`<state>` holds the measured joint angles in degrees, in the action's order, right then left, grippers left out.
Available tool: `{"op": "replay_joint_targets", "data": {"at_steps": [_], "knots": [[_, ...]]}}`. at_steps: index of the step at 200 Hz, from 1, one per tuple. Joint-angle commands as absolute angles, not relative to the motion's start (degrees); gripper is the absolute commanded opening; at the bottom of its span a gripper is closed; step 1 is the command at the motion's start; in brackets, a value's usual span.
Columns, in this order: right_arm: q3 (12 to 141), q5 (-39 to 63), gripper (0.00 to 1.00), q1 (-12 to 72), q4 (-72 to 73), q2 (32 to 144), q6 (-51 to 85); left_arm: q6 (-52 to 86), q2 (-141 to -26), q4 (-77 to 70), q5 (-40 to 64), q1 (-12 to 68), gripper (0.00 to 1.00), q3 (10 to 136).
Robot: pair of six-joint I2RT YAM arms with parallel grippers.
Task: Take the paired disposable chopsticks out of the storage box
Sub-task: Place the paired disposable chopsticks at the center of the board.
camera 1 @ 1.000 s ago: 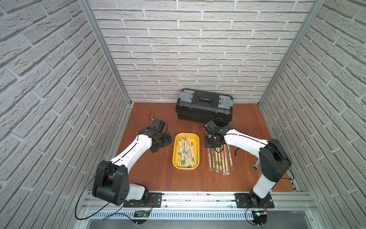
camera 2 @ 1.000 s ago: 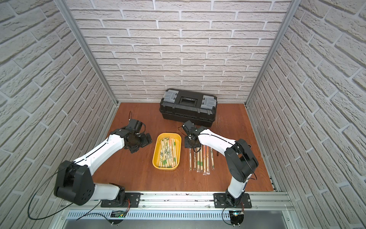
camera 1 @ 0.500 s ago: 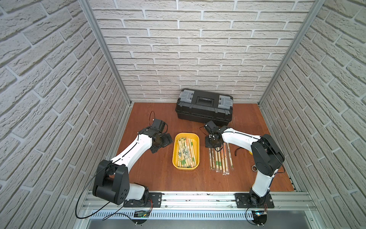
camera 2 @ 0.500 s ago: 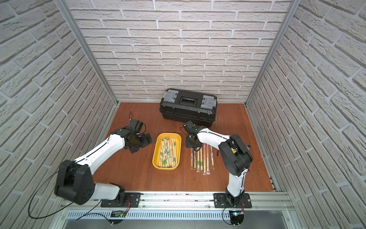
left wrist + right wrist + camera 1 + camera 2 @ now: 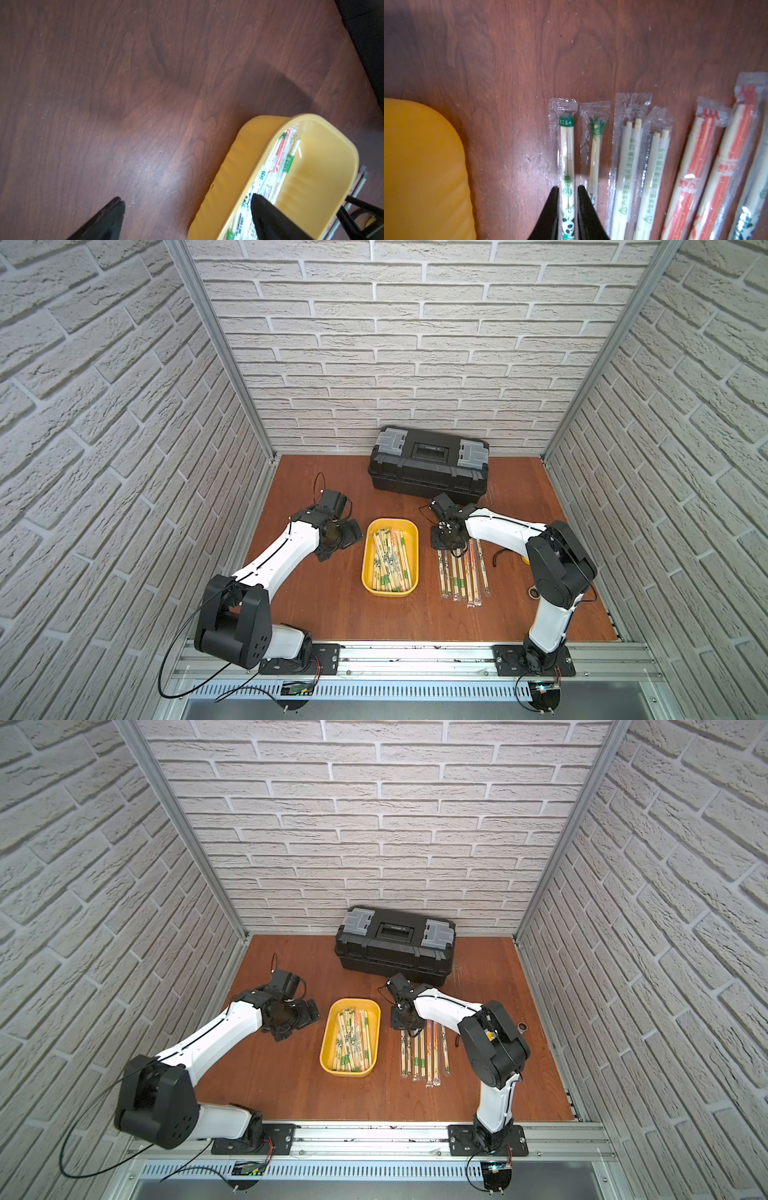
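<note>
Right pincer (image 5: 568, 188) just parted narrowly astride chopstick pair (image 5: 567, 149) on table (image 5: 508, 62); left pincer (image 5: 187, 198) wide.

Chopstick pairs (image 5: 627, 166) and storage box (image 5: 425, 166) were cut off at the frame edge (right wrist view); sleeve lettering (image 5: 630, 160) was partly blurred.

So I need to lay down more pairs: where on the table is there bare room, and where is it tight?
Bare wood: the strip between the storage box, the row of chopsticks and the front rail; the back corner beside the toolbox, behind the left arm. Crowded: the narrow gap between box and row, and the row's far end under the right gripper.
</note>
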<state>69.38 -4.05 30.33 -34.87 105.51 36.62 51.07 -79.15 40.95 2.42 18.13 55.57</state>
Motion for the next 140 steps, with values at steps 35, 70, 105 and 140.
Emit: {"op": "replay_joint_targets", "data": {"at_steps": [35,70,105,140], "knots": [[69.3,-2.1,0.21,30.1,-35.8,98.9,37.1,50.3,-79.6,41.1,1.4,18.4,0.98,55.9],[71.4,0.0,0.22,31.1,-36.9,95.2,37.8,50.3,-79.1,40.8,1.0,17.7,0.98,54.4],[76.5,1.1,0.22,34.7,-38.6,95.0,38.1,49.3,-78.4,40.9,0.9,15.9,0.98,53.1],[83.2,1.2,0.23,39.2,-40.8,99.1,37.7,49.7,-77.2,40.6,1.5,13.9,0.98,51.2]]}}
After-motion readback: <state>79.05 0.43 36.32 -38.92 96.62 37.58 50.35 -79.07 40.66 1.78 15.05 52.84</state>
